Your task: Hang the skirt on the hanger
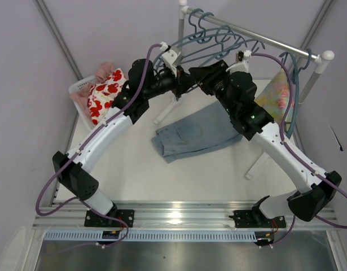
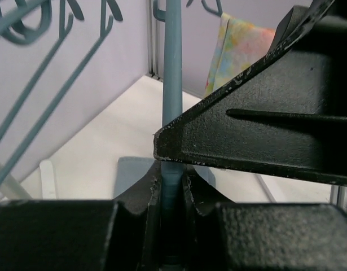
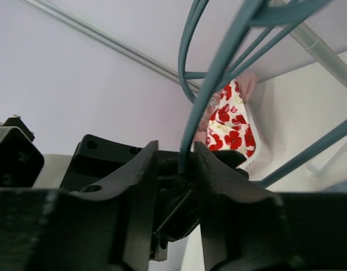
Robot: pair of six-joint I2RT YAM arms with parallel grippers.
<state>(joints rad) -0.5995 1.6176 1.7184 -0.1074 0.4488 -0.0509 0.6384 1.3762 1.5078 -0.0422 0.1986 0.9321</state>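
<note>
The light blue denim skirt (image 1: 198, 132) lies flat on the white table, below both grippers; a corner of it shows in the left wrist view (image 2: 131, 169). My left gripper (image 1: 181, 84) (image 2: 172, 186) is shut on a thin teal hanger (image 1: 191, 49) (image 2: 172, 84), whose bar stands clamped between the fingers. My right gripper (image 1: 196, 76) (image 3: 176, 158) meets it from the right. Its jaws are apart, with the same hanger's wire (image 3: 198, 113) running between them, close to the right finger. The right gripper's black finger (image 2: 263, 130) crosses just above the left gripper's fingertips.
Several more teal hangers (image 1: 229, 36) hang on the metal rail (image 1: 263, 39) at the back. A pastel floral garment (image 1: 273, 93) hangs at the rail's right end. A white basket (image 1: 80, 84) holding the red-flowered cloth (image 1: 105, 90) stands at the back left. White rack legs (image 1: 258, 164) stand beside the skirt.
</note>
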